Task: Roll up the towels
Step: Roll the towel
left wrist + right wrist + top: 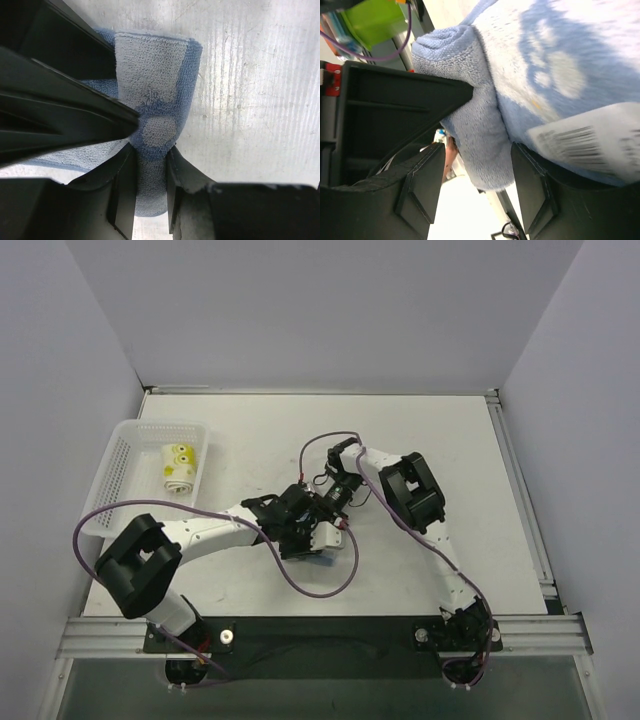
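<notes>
Pinching blue towel w/ L gripper; keeping R gripper jaws apart, loose round same towel.

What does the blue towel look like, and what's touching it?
The blue towel is soft, fluffy terry cloth, light blue with paler paw-like patches and a white printed label. It is bunched and partly rolled, lying on the white table. The left gripper pinches a fold; the right gripper stands open around one end.

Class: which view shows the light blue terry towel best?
Left wrist: the light blue towel lies folded on the table, edges clear. Right wrist crops it close, label showing; top external hardly shows it.
</notes>
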`<state>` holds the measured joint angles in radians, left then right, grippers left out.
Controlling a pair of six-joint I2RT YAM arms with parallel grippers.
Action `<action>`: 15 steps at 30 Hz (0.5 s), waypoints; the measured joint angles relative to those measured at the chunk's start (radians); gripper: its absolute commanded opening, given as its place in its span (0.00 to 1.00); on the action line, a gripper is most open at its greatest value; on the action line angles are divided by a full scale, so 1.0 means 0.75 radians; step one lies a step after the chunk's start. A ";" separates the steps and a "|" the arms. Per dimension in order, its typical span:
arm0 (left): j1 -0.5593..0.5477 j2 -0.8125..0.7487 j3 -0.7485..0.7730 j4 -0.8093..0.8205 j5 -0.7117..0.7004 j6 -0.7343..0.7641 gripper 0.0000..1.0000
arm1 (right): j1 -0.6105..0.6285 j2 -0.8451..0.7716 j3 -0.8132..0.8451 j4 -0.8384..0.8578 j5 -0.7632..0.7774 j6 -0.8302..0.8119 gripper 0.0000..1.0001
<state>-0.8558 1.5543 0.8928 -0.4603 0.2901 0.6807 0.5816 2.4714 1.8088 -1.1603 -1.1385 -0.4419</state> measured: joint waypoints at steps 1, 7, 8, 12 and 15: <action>0.000 0.000 0.001 -0.006 -0.001 -0.010 0.14 | -0.009 0.000 0.002 0.005 -0.002 0.013 0.56; 0.004 0.044 0.033 -0.040 0.014 -0.061 0.11 | -0.055 -0.004 0.010 0.036 -0.014 0.054 0.56; 0.013 0.067 0.054 -0.058 0.029 -0.064 0.11 | -0.062 -0.013 0.009 0.049 -0.007 0.062 0.56; 0.076 0.166 0.159 -0.146 0.143 -0.089 0.14 | -0.126 -0.096 -0.002 0.109 0.072 0.078 0.56; 0.158 0.265 0.268 -0.257 0.273 -0.102 0.17 | -0.231 -0.222 -0.016 0.140 0.109 0.093 0.56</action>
<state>-0.7372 1.7531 1.0939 -0.6529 0.4950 0.6041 0.4084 2.3051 1.7966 -1.0550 -1.0569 -0.3725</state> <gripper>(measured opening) 0.340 0.564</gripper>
